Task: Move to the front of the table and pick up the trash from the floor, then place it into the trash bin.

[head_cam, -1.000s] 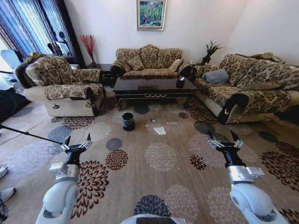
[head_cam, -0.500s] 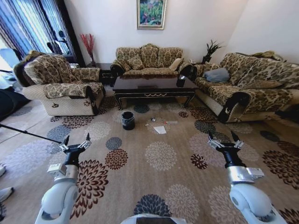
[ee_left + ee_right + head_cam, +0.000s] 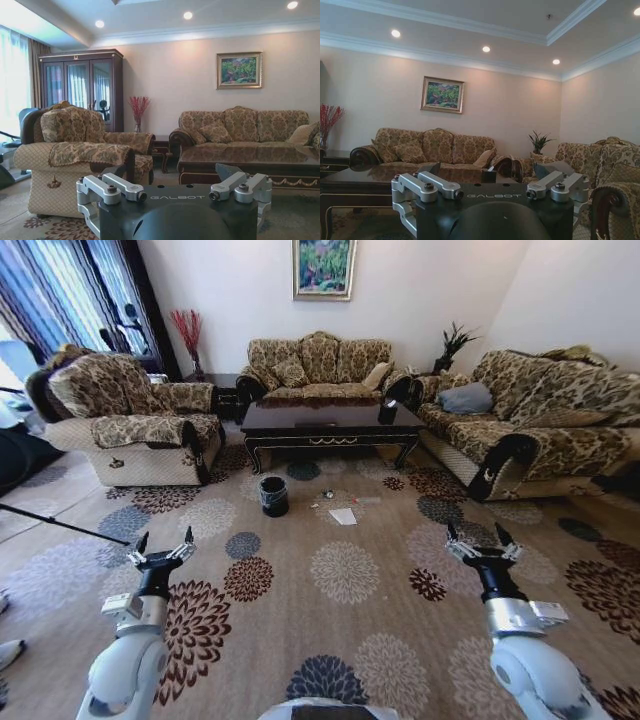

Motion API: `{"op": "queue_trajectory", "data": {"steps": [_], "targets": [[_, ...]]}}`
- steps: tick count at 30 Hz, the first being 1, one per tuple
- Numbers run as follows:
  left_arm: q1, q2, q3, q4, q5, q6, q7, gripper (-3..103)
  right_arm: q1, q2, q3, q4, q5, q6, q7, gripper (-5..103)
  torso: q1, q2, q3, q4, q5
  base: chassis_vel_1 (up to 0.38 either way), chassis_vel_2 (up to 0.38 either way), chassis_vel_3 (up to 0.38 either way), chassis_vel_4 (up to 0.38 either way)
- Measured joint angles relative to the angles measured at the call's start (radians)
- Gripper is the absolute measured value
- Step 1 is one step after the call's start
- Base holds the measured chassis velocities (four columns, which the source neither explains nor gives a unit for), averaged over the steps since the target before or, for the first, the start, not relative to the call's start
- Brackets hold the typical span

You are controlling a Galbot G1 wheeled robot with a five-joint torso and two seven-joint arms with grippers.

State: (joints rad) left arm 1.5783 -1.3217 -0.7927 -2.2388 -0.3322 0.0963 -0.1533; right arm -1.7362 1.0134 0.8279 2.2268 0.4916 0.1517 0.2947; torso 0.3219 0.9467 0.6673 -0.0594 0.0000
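A living room with patterned sofas on three sides surrounds the floor, a beige carpet with round flower medallions. At the far side, before the middle sofa, stands the table, long, low and dark, with a gold trim on its apron. On the carpet just in front of it sits the trash bin, small, round and black with a shiny liner at its rim. The trash lies on the carpet to the right of the bin: a flat white sheet, with smaller bits beside it toward the table. Both grippers hang low near the robot, well apart from the litter and empty. The left gripper and the right gripper each hold their fingers spread wide.
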Motion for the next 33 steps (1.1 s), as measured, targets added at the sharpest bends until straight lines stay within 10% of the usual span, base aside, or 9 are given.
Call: {"op": "queue_trajectory", "data": {"steps": [33], "targets": [[-0.005,0.007,0.001,0.041,-0.002,-0.02,0.015,100,0.019,-0.015,-0.02,-0.043,0.0,-0.003,0.003,100,-0.064,-0.148,-0.084,0.0,0.0,0.0,0.0,0.0,0.0]]}}
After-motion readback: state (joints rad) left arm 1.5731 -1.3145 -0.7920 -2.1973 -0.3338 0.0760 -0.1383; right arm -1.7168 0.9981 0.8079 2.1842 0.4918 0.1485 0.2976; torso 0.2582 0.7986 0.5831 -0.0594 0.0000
